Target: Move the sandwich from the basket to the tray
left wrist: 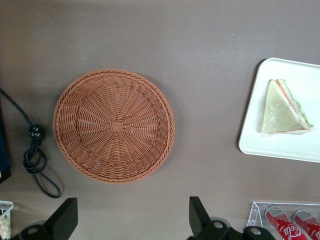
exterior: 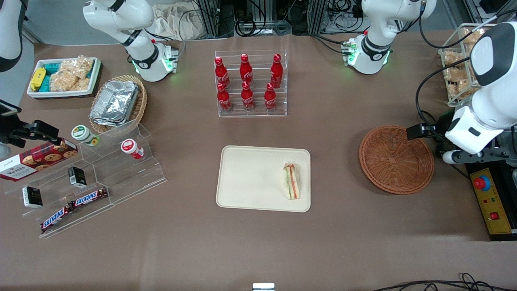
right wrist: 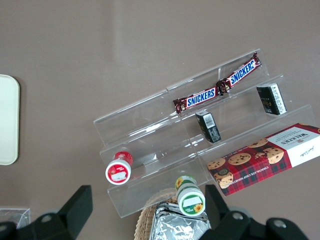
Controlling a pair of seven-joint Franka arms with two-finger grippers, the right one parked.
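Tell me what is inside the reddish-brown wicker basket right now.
Nothing: the basket shows only bare weave. The sandwich lies on the tray. The open gripper hovers above the basket. What is under the basket is hidden.

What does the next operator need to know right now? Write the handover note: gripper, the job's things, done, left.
Gripper: left arm's, open and holding nothing, hovering above the table beside the basket, toward the working arm's end.
Sandwich: triangular white-bread wedge in clear wrap, lying on the tray near its edge closest to the basket.
Tray: flat cream rectangular tray, mid-table, nearer the front camera than the rack of red bottles.
Basket: round reddish-brown wicker basket, now holding nothing.
Done: sandwich is on the tray, released.
Left: nothing for the sandwich; perhaps park the arm.
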